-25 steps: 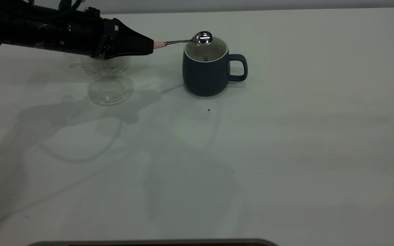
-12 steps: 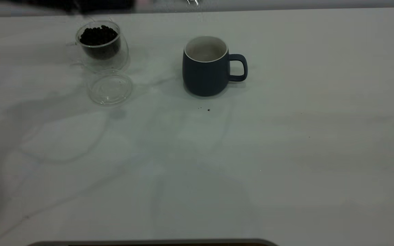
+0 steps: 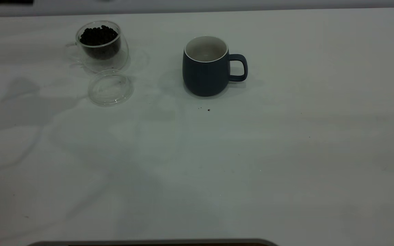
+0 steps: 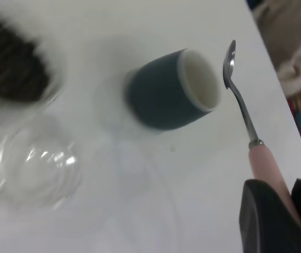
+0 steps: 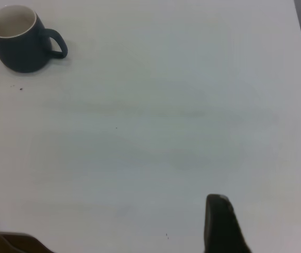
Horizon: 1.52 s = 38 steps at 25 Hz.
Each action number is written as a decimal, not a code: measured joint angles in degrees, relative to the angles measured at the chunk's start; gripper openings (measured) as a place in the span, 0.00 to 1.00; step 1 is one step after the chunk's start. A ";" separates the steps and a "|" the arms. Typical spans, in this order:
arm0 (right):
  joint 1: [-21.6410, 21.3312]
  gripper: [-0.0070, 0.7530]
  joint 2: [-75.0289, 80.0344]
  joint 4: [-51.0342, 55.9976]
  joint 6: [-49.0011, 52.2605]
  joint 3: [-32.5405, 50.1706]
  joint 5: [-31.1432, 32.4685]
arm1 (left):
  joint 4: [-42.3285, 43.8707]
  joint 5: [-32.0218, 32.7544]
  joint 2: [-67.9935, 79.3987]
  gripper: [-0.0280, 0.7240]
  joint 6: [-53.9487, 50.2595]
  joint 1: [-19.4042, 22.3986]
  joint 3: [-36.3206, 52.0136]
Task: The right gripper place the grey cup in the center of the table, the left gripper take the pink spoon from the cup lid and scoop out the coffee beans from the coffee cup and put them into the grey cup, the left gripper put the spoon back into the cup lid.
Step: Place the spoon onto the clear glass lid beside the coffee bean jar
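The pink spoon is held by its handle between the tight fingers of the left gripper, high above the table, with its bowl away from the grey cup. Past that, the cup lid and the coffee cup of coffee beans are seen. The right gripper is kept well away from the grey cup, with its fingers spread wide.

Three obstacles on the table, all at the far edge: coffee cup touching cup lid, grey cup apart w/ open gap between. Rest is free for me.
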 joint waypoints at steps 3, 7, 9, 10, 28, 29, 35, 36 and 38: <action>0.00 0.60 0.00 0.00 0.00 0.00 0.00 | 0.22 -1.46 3.79 0.20 -0.68 2.86 1.76; 0.00 0.60 0.00 0.00 0.00 0.00 0.00 | 0.24 -2.51 10.87 0.20 -1.40 4.14 2.25; 0.00 0.60 0.00 0.00 0.00 0.00 0.00 | -0.39 -2.66 14.20 0.20 -1.19 4.14 2.25; 0.00 0.60 0.00 0.00 0.00 0.00 0.00 | -0.89 -2.79 15.35 0.20 -0.75 4.14 2.25; 0.00 0.60 0.00 0.00 0.00 0.00 0.00 | -11.34 -8.06 22.95 0.20 4.59 3.83 1.22; 0.00 0.60 0.00 0.00 0.00 0.00 0.00 | -11.47 -8.06 23.32 0.20 4.59 3.71 0.84; 0.00 0.60 0.00 0.00 0.00 0.00 0.00 | -11.47 -8.11 24.43 0.20 4.33 2.05 -1.26; 0.00 0.60 0.00 0.00 0.00 0.00 0.05 | -11.47 -8.11 24.43 0.20 4.29 1.88 -1.32; 0.00 0.60 0.00 0.00 0.00 0.00 0.05 | -11.47 -8.17 24.43 0.20 4.29 1.62 -1.49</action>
